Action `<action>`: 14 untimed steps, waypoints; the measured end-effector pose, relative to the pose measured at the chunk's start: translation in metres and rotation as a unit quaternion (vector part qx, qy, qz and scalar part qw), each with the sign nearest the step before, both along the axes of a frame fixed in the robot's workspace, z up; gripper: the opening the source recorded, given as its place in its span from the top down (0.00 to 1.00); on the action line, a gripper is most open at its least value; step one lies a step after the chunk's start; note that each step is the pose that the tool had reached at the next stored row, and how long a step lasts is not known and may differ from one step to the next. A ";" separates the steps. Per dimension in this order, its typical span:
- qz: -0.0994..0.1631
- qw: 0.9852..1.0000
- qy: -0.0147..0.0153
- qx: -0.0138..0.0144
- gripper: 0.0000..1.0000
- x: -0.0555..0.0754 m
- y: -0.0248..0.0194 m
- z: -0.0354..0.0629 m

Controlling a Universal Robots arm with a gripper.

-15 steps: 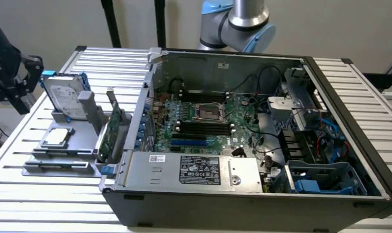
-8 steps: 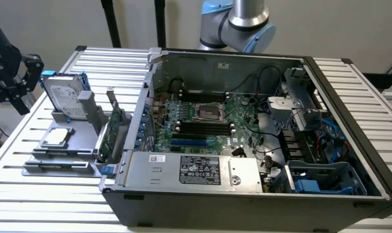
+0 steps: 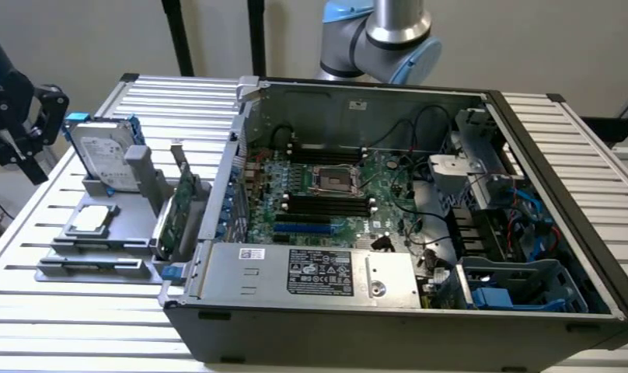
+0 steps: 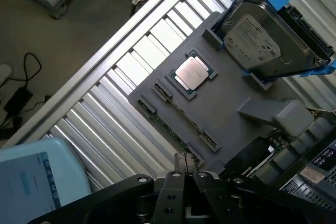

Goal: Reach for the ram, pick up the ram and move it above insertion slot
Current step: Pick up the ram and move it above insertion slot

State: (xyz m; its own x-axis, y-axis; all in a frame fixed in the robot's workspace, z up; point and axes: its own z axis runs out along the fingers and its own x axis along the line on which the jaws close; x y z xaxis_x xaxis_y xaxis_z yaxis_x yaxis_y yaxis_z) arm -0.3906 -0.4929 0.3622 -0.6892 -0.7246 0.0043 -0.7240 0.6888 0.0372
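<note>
The ram [image 4: 171,128] lies flat in a groove along the edge of a grey parts holder [image 4: 231,103], where a thin green strip shows between small end clips. My gripper [image 4: 184,169] hovers above that edge of the holder, shut, with nothing between its fingers. The holder [image 3: 106,233] stands on the slatted table at the exterior view's left, beside the open computer case. Several parallel black insertion slots [image 3: 325,204] lie on the motherboard inside the case, just below the square silver CPU socket [image 3: 328,181].
The holder also carries a silver hard drive [image 4: 254,43] in a blue frame, a loose CPU chip [image 4: 190,73] and an upright green expansion card [image 3: 179,214]. A blue slot [image 3: 304,228] sits beneath the black ones. Case walls [image 3: 236,148] surround the motherboard. Black equipment [image 3: 24,124] stands at the far left.
</note>
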 end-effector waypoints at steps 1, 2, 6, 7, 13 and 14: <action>0.009 1.000 0.000 0.000 0.89 0.000 0.0000 -0.0001; 0.018 1.000 0.000 0.000 0.89 0.000 0.0000 -0.0002; 0.054 0.999 0.000 0.000 0.89 0.000 0.0000 -0.0006; 0.063 0.998 0.000 0.000 0.89 0.000 0.0000 -0.0007; 0.118 0.993 -0.001 0.000 0.89 0.000 0.0000 -0.0015; 0.127 0.992 -0.001 0.000 0.89 0.000 0.0000 -0.0017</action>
State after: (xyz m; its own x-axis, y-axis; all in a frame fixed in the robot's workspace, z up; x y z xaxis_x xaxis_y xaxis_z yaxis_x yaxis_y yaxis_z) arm -0.3905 -0.4930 0.3605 -0.4850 -0.8745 0.0028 -0.8740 0.4848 0.0347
